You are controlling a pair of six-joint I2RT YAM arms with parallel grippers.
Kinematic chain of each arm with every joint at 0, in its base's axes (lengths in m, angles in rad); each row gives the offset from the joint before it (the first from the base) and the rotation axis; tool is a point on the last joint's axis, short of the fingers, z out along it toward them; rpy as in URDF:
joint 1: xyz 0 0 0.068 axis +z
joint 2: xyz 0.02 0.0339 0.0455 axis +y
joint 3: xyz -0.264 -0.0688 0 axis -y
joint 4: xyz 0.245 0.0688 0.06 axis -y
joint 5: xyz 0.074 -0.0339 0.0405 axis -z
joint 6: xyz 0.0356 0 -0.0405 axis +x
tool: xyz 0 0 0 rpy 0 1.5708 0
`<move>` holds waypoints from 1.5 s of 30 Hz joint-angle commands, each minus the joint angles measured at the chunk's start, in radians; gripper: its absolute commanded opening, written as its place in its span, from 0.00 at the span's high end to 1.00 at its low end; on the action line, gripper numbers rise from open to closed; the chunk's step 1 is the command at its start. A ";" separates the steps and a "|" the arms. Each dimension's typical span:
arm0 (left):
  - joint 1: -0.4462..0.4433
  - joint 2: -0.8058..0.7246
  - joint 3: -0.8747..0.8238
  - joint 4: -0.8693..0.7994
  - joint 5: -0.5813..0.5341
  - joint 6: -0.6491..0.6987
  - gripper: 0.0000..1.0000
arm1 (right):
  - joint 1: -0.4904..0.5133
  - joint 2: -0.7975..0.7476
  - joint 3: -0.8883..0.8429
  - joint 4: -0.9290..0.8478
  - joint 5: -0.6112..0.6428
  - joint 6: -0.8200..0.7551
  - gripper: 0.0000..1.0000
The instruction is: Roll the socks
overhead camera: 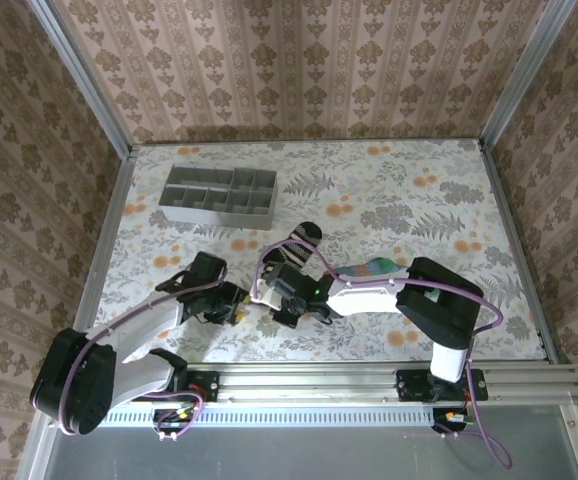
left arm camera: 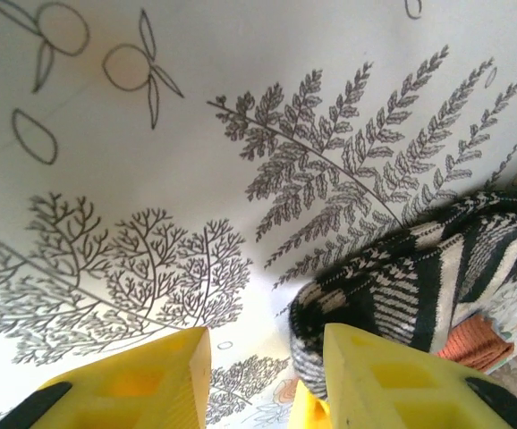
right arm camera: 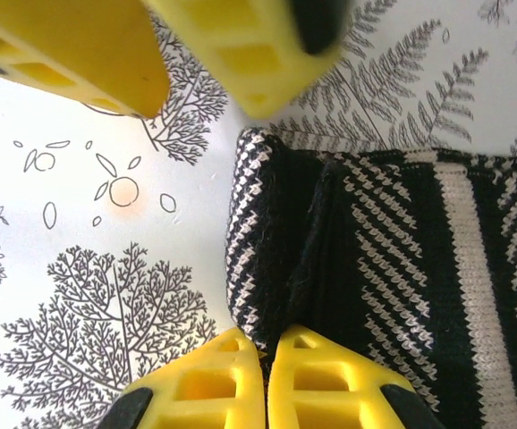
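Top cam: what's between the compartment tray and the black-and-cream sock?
Nothing but bare fern-printed tablecloth lies between the grey compartment tray and the black-and-cream sock; the top external view shows it.

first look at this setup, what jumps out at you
The black-and-cream striped sock mid-table draws the eye first, bold against the fern-print cloth. Both arms meet at it: the right fingers are shut at its folded edge, seemingly pinching it, while the left fingers stand open just beside it. A grey tray sits at the far left.
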 commanded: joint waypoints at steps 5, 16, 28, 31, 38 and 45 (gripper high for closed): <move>-0.013 -0.058 0.047 -0.075 -0.025 0.051 0.66 | -0.111 0.100 0.037 -0.268 -0.310 0.110 1.00; -0.125 0.023 -0.002 0.210 -0.062 -0.037 0.66 | -0.244 0.239 0.121 -0.387 -0.502 0.223 1.00; -0.161 0.186 0.018 0.278 -0.063 -0.090 0.66 | -0.298 0.298 0.133 -0.416 -0.582 0.274 1.00; -0.169 0.178 0.039 0.200 -0.091 -0.091 0.66 | -0.303 0.305 0.133 -0.416 -0.584 0.277 1.00; -0.181 0.081 0.048 0.072 -0.161 -0.168 0.62 | -0.311 0.316 0.147 -0.433 -0.592 0.274 1.00; -0.181 0.171 0.032 0.267 -0.137 -0.241 0.61 | -0.316 0.333 0.161 -0.444 -0.612 0.271 1.00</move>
